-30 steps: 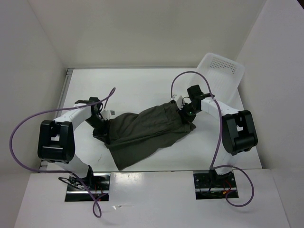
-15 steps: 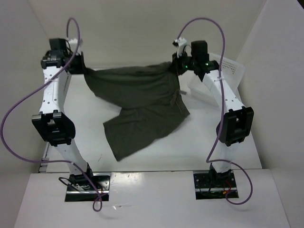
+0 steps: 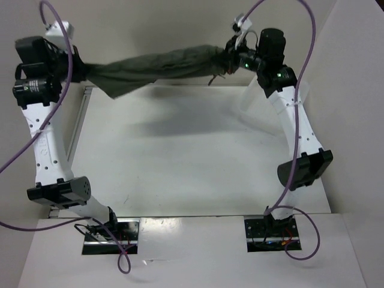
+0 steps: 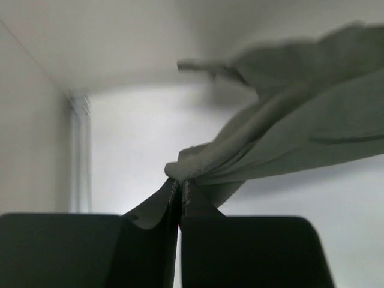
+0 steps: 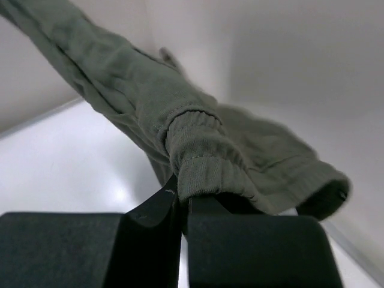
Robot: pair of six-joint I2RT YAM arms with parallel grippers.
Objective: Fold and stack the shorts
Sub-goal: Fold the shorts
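Observation:
The dark olive-green shorts (image 3: 156, 65) hang in the air, stretched between both raised arms high above the back of the table. My left gripper (image 3: 78, 67) is shut on the shorts' left edge; the left wrist view shows the fabric (image 4: 282, 144) pinched at the closed fingertips (image 4: 180, 183). My right gripper (image 3: 230, 57) is shut on the elastic waistband; the right wrist view shows the gathered band (image 5: 207, 159) clamped at the closed tips (image 5: 182, 195). A drawstring end dangles near the right gripper. No part of the shorts touches the table.
The white table (image 3: 180, 162) lies below with the shorts' shadow across its back part. A white perforated basket (image 3: 300, 96) stands at the back right, mostly hidden behind my right arm. White walls enclose the left, back and right sides.
Both arms rose from the table with the shorts, spread apart, and now hold them fully off the table, stretched into a taut band. One second ago the shorts lay bunched on the table.

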